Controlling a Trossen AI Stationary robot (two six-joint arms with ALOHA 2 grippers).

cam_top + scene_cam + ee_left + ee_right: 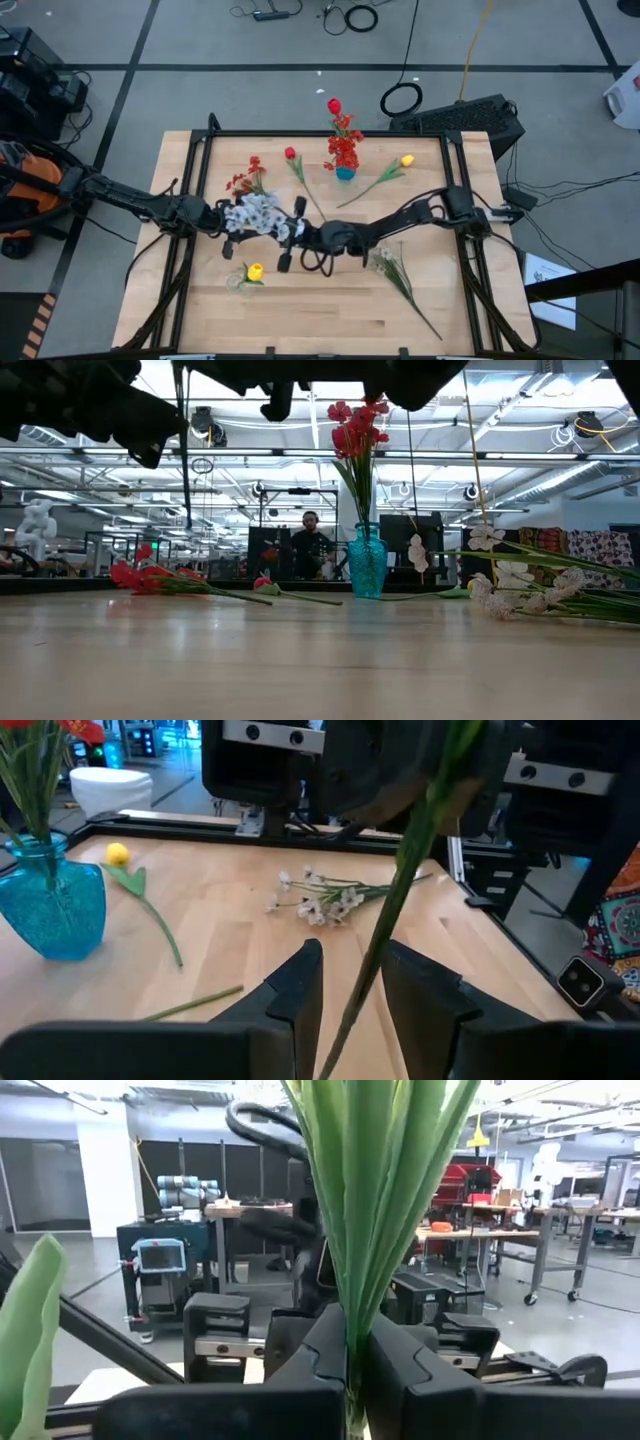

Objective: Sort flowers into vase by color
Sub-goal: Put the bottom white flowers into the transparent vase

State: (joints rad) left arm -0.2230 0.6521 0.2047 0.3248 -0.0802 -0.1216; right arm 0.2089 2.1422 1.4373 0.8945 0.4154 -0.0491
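Observation:
A pale white blossom spray (255, 212) hangs above the table's middle, between my two grippers. My right gripper (355, 1350) is shut on its green stem and leaves (375, 1200). My left gripper (352, 990) is open, and the spray's stem (395, 890) runs through the gap between its fingers; I cannot tell if it touches them. The teal vase (345, 172) stands at the far middle with red flowers in it. A clear glass vase (238, 280) near the front left holds a yellow bud (254, 270). My right gripper pinches the spray's green stem and leaf bases (352, 1342) between its two fingers. It comes in roughly level from the table's right. The leaves fan out past the fingertips, and the spray is lifted clear of the table with its blossom end toward the left gripper.
On the table lie a red berry spray (245, 178), a red bud (292, 158), a yellow bud (390, 172) and another white spray (395, 265). A black frame (330, 133) rims the tabletop. A person sits far behind the table (312, 545).

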